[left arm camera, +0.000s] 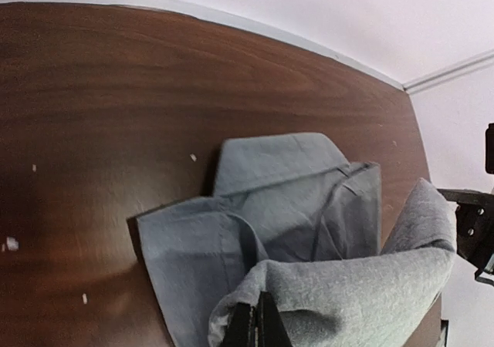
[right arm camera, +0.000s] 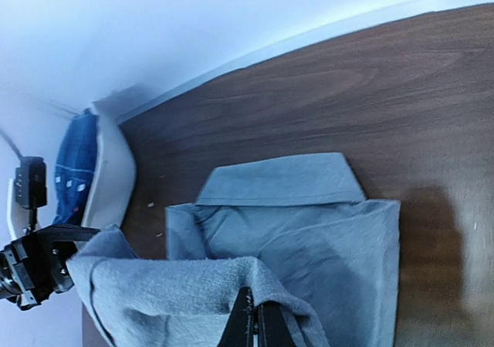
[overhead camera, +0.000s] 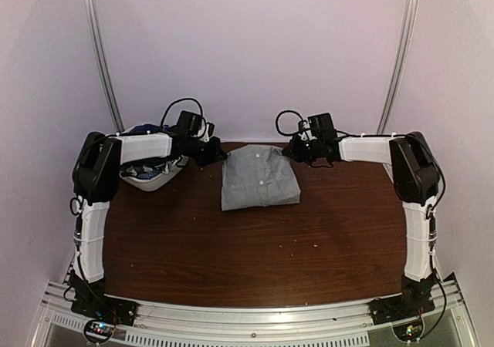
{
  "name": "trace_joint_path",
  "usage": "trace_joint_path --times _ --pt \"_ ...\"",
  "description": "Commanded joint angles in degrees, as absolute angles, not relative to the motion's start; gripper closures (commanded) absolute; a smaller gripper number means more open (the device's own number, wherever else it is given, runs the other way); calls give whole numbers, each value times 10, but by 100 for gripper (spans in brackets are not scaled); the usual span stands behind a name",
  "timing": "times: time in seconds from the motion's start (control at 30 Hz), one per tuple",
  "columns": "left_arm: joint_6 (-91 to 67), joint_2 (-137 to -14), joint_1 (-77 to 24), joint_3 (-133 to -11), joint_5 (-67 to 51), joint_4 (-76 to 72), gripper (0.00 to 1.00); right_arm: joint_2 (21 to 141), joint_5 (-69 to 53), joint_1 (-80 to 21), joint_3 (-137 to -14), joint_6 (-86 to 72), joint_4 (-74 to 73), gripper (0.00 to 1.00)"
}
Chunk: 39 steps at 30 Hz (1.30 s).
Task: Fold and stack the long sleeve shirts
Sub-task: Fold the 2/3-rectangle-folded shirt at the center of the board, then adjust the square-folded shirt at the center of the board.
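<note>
A plain grey long sleeve shirt [overhead camera: 260, 179] lies folded at the back middle of the wooden table [overhead camera: 255, 254], white buttons up. My left gripper [overhead camera: 213, 153] is shut on its far left corner, and my right gripper [overhead camera: 298, 151] is shut on its far right corner. In the left wrist view the jaws [left arm camera: 258, 321] pinch a raised fold of grey cloth [left arm camera: 347, 285] above the collar [left arm camera: 274, 158]. The right wrist view shows the same: the gripper [right arm camera: 253, 321] holds a lifted grey edge over the shirt [right arm camera: 324, 231]. A dark blue plaid shirt [right arm camera: 76, 170] sits in the basket.
A white oval basket [overhead camera: 154, 179] stands at the back left of the table, under the left arm. The wall runs close behind the shirt. Small crumbs dot the wood [overhead camera: 315, 244].
</note>
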<state>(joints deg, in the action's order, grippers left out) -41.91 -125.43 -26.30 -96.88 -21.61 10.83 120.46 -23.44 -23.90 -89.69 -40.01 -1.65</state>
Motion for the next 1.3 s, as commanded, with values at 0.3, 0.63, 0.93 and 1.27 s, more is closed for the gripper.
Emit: trace_joint_path --times 0.3,0.63,0.93,1.27 --pt "-387 -1426 -273 -1118 -174 155 100 1377 -285 -216 -957 -391 -46 100" --pt "-426 -1137 -357 -712 -157 33 100 1150 -275 -257 -616 -367 59 100" --pt "-465 -989 -407 -582 -125 8 100 945 -240 -277 -491 -360 57 100" --pt "-447 -971 -409 -596 -124 -39 100 906 -210 -277 -502 -338 36 100"
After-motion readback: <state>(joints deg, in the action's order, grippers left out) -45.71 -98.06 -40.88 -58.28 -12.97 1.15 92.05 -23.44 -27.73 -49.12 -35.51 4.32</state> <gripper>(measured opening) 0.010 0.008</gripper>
